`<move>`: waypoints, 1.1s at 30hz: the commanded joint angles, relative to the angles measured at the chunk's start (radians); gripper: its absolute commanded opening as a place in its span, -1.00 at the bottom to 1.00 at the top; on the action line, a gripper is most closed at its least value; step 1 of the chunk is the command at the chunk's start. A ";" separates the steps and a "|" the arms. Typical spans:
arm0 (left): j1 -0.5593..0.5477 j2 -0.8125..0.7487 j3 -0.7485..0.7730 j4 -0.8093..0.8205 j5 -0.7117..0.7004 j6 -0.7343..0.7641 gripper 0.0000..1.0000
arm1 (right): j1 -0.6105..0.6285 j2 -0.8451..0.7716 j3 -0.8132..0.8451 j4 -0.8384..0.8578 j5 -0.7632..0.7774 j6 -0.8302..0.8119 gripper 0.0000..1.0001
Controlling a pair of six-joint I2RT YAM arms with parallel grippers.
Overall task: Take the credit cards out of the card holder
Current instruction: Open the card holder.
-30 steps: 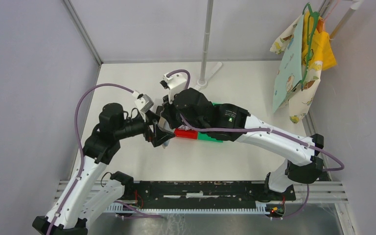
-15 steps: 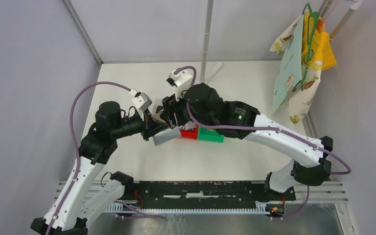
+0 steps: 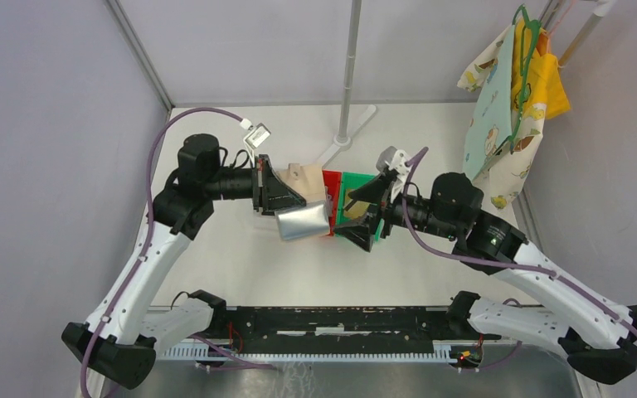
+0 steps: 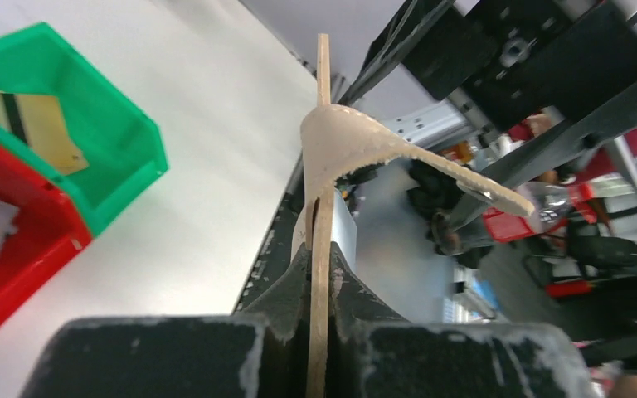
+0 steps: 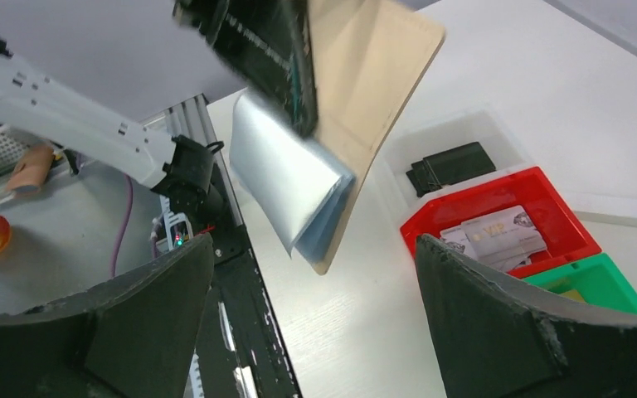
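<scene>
The tan card holder (image 3: 301, 177) hangs in the air over the table, folded open, its light blue-silver pockets (image 5: 286, 178) drooping below. My left gripper (image 3: 284, 196) is shut on the holder's tan edge (image 4: 321, 249). My right gripper (image 3: 357, 215) stands wide open to the right of it, apart from the holder, with nothing between its fingers (image 5: 145, 327). Silvery credit cards (image 5: 498, 234) lie in the red bin (image 5: 431, 225). A gold credit card with a dark stripe (image 4: 40, 126) lies in the green bin (image 4: 137, 157). Whether any card sits in the pockets I cannot tell.
Red bin (image 3: 332, 181) and green bin (image 3: 353, 182) stand side by side mid-table. A clear tray with a black boxy object (image 5: 452, 166) sits to the left of them. A white pole (image 3: 349, 75) rises at the back. Cloths on a hanger (image 3: 510, 99) are at the far right.
My left gripper shut on the card holder and lifted it a little. My right gripper opened, let go, and swung away to the right over the bins.
</scene>
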 commanded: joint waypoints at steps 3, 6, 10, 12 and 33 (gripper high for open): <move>0.000 0.039 0.103 0.101 0.181 -0.225 -0.96 | -0.014 -0.118 -0.215 0.247 -0.139 -0.076 0.90; 0.001 0.043 0.106 0.140 0.216 -0.285 -0.96 | -0.016 -0.105 -0.242 0.284 -0.219 -0.086 0.88; 0.000 0.040 0.112 0.145 0.245 -0.294 -0.97 | -0.021 -0.089 -0.280 0.385 -0.300 -0.070 0.82; 0.001 0.033 0.110 0.145 0.247 -0.294 -0.96 | -0.025 -0.083 -0.289 0.432 -0.328 -0.051 0.79; 0.001 0.002 0.097 0.171 0.278 -0.307 -0.96 | -0.035 -0.006 -0.267 0.509 -0.441 -0.013 0.23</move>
